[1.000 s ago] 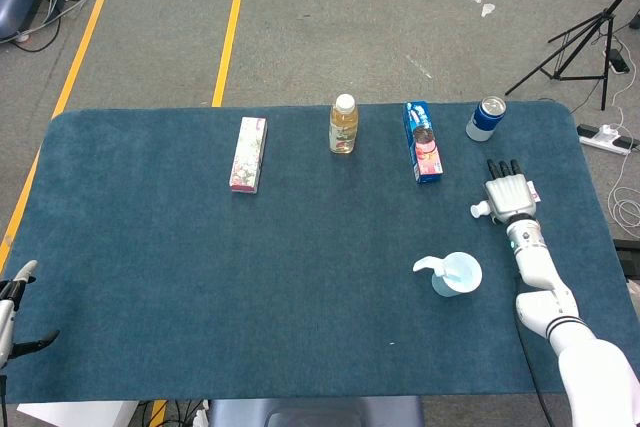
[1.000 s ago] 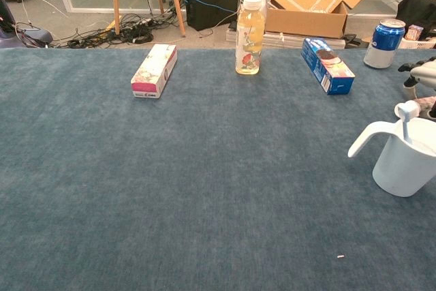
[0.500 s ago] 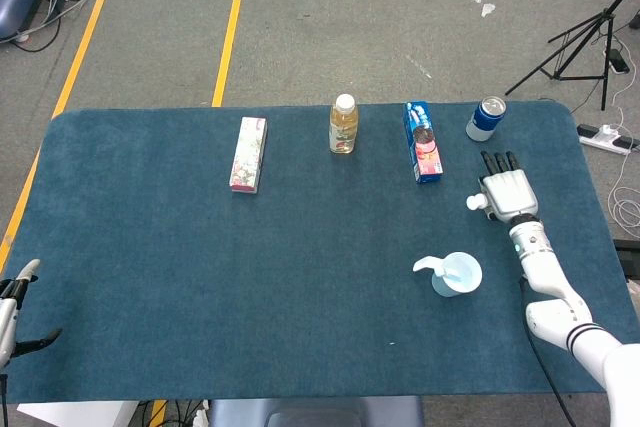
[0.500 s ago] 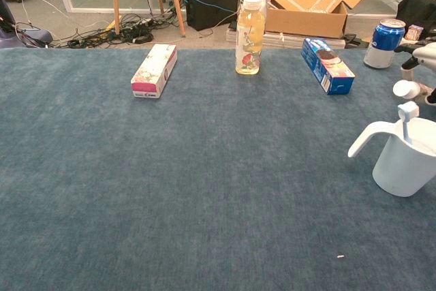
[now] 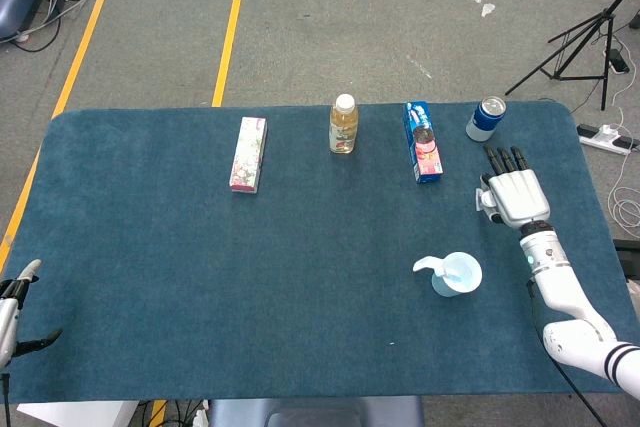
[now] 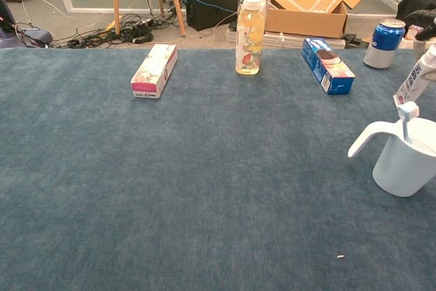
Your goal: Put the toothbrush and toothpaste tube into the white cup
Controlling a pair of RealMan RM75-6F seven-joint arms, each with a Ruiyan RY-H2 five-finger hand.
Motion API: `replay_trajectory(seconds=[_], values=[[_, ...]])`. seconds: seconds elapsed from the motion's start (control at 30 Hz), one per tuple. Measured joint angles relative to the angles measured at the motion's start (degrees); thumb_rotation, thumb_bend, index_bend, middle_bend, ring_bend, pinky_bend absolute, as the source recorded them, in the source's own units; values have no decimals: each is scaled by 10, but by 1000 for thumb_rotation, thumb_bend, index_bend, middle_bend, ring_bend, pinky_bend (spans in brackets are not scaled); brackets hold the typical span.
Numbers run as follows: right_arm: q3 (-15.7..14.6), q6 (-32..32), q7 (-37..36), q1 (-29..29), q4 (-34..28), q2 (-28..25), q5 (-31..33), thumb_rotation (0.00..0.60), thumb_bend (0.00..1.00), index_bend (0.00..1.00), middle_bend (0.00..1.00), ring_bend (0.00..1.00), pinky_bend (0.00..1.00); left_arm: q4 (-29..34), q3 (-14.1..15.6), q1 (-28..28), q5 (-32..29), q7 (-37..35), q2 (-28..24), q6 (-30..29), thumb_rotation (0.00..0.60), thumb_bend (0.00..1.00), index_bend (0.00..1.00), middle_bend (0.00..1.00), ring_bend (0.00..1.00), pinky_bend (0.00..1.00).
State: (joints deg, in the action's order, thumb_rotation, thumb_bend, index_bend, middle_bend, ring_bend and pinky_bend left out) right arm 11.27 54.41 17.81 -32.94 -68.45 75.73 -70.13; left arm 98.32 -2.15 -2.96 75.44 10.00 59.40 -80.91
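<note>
The white cup (image 5: 460, 275) stands on the blue cloth at the right, its handle pointing left, and shows again as the cup (image 6: 407, 157) in the chest view. A toothbrush (image 6: 407, 115) stands in it, head up. My right hand (image 5: 512, 195) is just beyond the cup, fingers pointing away. It holds the toothpaste tube (image 6: 415, 80), which hangs tilted above the cup's far rim at the chest view's right edge. The head view hides the tube under the hand. My left hand (image 5: 14, 311) hangs off the table's near left corner, fingers apart and holding nothing.
Along the far side stand a pink box (image 5: 248, 153), a juice bottle (image 5: 343, 124), a blue biscuit box (image 5: 424, 141) and a blue can (image 5: 486, 118) close to my right hand. The table's right edge (image 5: 598, 197) runs just beyond that hand.
My right hand has lifted off the cloth and shifted slightly right, bringing the toothpaste tube up with it. The tube now shows tilted above the cup. The left hand stayed put.
</note>
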Motion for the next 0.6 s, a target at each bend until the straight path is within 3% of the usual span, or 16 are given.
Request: replay_trajectory(seconds=[0.6], values=[[7,64,-46,31,-183,-104,-19,600,227,594,0,0,19,0,2,2,1,0,0,-2,600,0,64,256,224,284]])
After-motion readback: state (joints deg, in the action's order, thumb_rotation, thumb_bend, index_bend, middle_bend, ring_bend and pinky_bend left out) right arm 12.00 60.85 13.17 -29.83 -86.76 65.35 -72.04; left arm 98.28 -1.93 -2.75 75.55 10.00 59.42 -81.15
